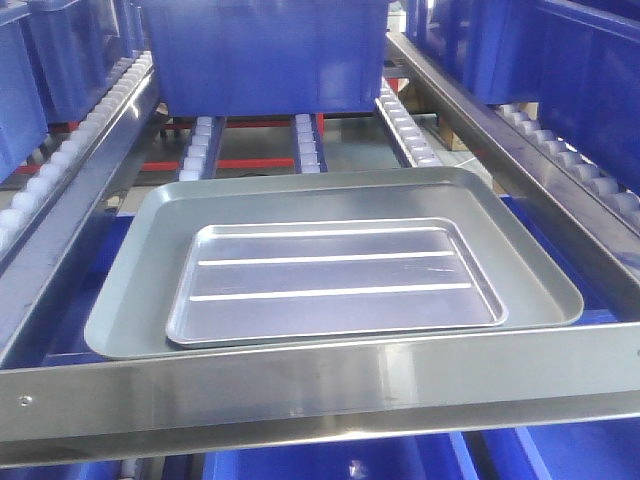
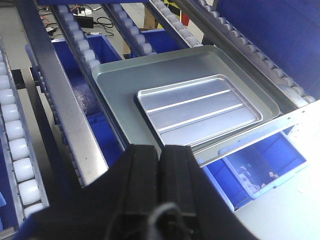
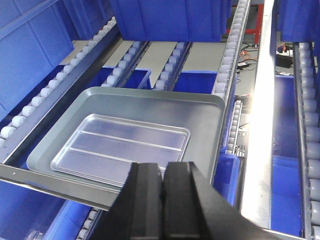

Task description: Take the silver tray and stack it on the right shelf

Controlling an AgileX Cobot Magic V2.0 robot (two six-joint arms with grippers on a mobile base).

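Sitting in the larger grey tray [image 1: 130, 300], the silver tray [image 1: 335, 280] lies flat, ridges up, toward the front of it, both on the roller shelf [image 1: 310, 385] just behind the polished front bar.

- Silver tray: nested inside the grey one, its front rim close to the grey tray's front rim. Not tilted, not hanging off anything. Nothing touching it.
- Left gripper [image 2: 159, 165]: fingers pressed together, holding nothing. Hangs off the front-left corner of the trays, apart from them.
- Right gripper [image 3: 163, 185]: fingers likewise shut and empty. Sits in front of the bar, above the trays' front edge, no contact.
- Blue bin [image 1: 265, 55] further back on the same rollers, more blue bins on the level below and on the neighbouring lanes.

Progress call: either this is the start, with the tray not yet grabbed, or the placement is done and both arms are backed off. Can't tell which from these views alone. I also can't confirm whether this lane counts as the "right shelf"; a second roller lane [image 3: 312, 145] shows to the right in the right wrist view, with no tray on it.

If it's the start: everything is left. Open the fingers, pinch the thin raised rim, lift clear of the grey tray, move across, set down. The rim is shallow and slick, so slip is the risk, as is dragging the grey tray along.
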